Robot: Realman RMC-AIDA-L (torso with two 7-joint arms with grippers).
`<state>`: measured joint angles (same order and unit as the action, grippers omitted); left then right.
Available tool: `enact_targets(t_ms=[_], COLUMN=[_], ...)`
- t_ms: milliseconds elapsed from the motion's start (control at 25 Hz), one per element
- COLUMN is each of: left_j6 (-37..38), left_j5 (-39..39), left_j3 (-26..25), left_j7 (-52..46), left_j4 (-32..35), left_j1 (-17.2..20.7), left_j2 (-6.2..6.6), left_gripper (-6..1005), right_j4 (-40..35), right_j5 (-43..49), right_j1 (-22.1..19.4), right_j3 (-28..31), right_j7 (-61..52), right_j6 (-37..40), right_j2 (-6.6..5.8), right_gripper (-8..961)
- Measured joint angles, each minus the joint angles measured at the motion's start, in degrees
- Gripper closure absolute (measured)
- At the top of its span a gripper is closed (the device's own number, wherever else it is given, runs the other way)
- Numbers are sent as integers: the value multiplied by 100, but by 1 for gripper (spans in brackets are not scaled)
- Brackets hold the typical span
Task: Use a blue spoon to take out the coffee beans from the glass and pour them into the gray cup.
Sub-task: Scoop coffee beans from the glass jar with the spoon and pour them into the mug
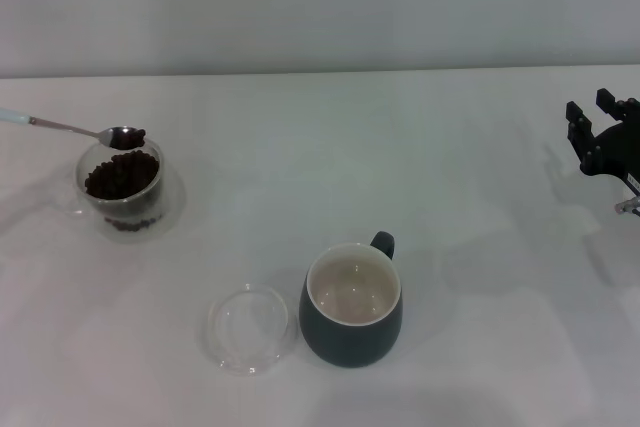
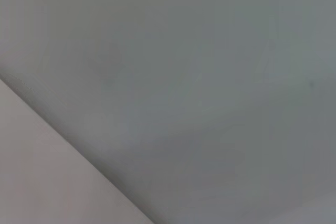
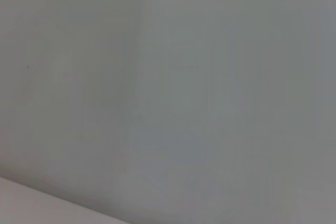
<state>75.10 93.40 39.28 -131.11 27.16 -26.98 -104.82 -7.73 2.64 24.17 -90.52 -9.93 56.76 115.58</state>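
Spoonful of beans lifted over the glass

At 6 o'clock sits the rounded blue-gray ceramic mug (image 1: 351, 305), empty; at 9 o'clock the small clear glass (image 1: 122, 184) holds dark coffee beans (image 1: 121, 175), the light-blue-handled metal spoon (image 1: 75, 130) loaded above its rim; at 3 o'clock the right hand (image 1: 597, 118) hovers, fingers spread, over the white desk (image 1: 470, 197). The left hand lies outside every view.
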Motion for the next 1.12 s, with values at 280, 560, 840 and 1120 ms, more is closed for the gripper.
enact_targets(t_ms=[280, 560, 840, 1120], left_j6=[256, 496, 685, 769], left_j5=[-6, -7, 21, 55], left_j3=[0, 23, 43, 128], left_j7=[5, -11, -111, -237], left_j4=[-1, -6, -47, -54], left_j1=[-45, -107, -220, -346], left_j2=[0, 1, 14, -44], left_gripper=[863, 863, 863, 863], right_j4=[-19, -25, -25, -36], right_j5=[0, 0, 0, 0], right_j1=[6, 9, 9, 9], right_j3=[0, -15, -26, -35], right_j7=[0, 0, 0, 0], right_j6=[-49, -56, -60, -60], right_j2=[0, 0, 0, 0], right_gripper=[566, 566, 566, 566])
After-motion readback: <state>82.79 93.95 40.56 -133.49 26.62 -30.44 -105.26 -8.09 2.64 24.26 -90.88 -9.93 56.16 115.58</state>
